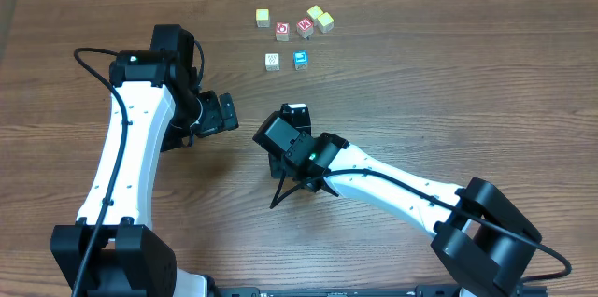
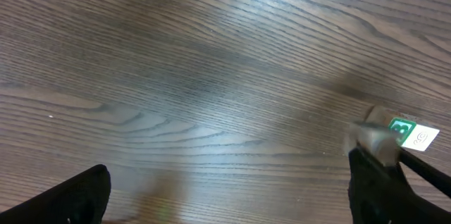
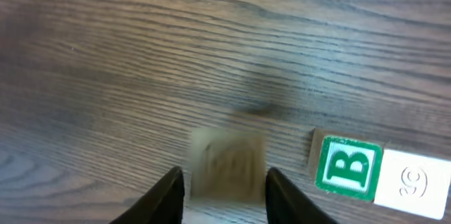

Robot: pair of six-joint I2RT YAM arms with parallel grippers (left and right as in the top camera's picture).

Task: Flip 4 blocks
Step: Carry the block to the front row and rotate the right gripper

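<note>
While the right pincer [image 3: 224,180] narrowly straddles a blurred block [image 3: 227,155], grip unclear, a tumble could knock the neighbouring green-B block [image 3: 349,168].

Matt, grained wooden table [image 3: 106,41]; pale smooth wooden blocks [image 3: 349,168], one green-printed.

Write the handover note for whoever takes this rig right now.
Left claw: open, holding nothing.
Right claw: low over the table, a blurred cream block between its fingers; held or released, unclear.
Green B block lies beside it.
Patterned block and plain cream block sit at the table's far side.
Done: flip count cannot be told. Left: check this block, then the rest.
</note>
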